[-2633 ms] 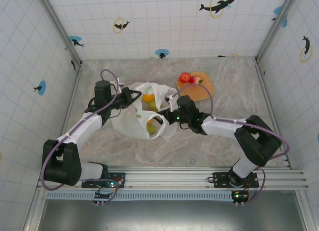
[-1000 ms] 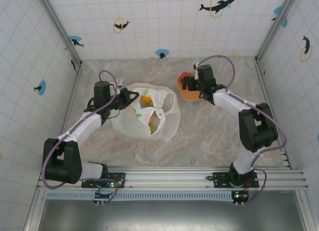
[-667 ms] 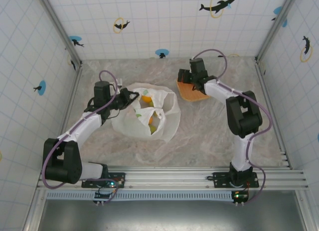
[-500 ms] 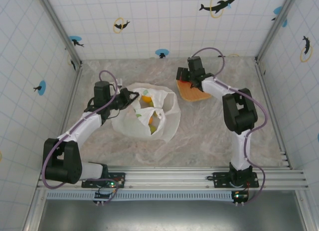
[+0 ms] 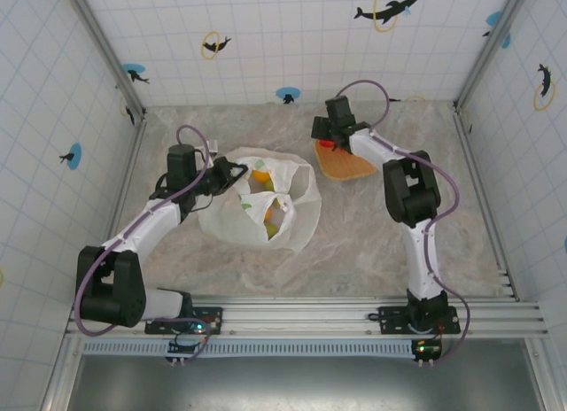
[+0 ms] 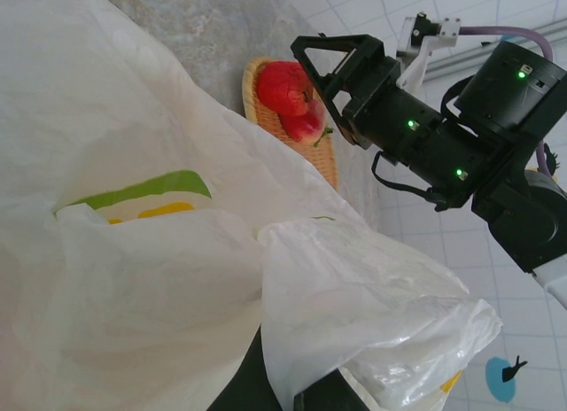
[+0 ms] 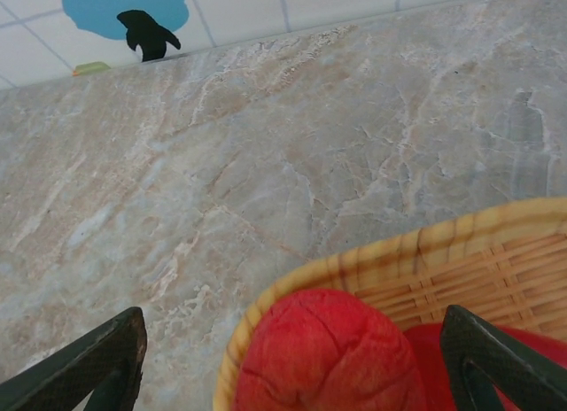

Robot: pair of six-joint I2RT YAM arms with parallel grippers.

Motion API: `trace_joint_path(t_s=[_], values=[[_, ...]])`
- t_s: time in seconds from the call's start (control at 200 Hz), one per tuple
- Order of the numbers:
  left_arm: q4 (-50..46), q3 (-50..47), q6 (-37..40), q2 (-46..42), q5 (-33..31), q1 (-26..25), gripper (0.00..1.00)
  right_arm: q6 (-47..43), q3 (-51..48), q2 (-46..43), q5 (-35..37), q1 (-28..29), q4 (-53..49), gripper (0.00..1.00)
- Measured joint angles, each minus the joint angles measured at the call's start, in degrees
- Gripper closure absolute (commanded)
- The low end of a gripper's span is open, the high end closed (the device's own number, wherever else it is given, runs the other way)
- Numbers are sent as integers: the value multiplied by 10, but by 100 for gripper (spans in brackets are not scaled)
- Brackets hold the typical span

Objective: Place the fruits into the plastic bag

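Note:
The plastic bag (image 5: 301,209) lies crumpled left of centre, white with green-yellow print (image 6: 142,191). My left gripper (image 5: 232,172) is shut on its upper rim, holding the mouth up; film drapes over the dark fingers (image 6: 266,389). Inside the bag sit two oranges (image 5: 260,174) and two greenish fruits (image 5: 270,216). Two red apples (image 6: 285,86) (image 6: 306,126) rest at the left end of the woven tray (image 5: 350,166). My right gripper (image 5: 324,138) hangs over them, open. Its fingertips (image 7: 115,358) straddle the nearer red apple (image 7: 332,353) without touching it.
The marbled table (image 5: 372,243) is walled by tiled panels with dolphin stickers (image 7: 142,26). The tray rim (image 7: 399,252) curves close under my right gripper. A metal rail (image 5: 301,321) carrying both arm bases runs along the near edge.
My right arm has swung from the bag to the tray, then shifted toward its left end over the red apples, jaws only now starting to close. My left gripper and the bag have stayed put.

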Motion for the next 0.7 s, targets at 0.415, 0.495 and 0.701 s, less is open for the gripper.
trace_joint_path(t_s=[0.415, 0.495, 0.701], values=[[0, 0, 0, 0, 0, 0, 100, -19, 42, 45, 20, 0, -35, 24], [0, 0, 0, 0, 0, 0, 100, -22, 46, 49, 20, 0, -36, 28], [0, 0, 0, 0, 0, 0, 100, -27, 46, 52, 18, 0, -36, 37]])
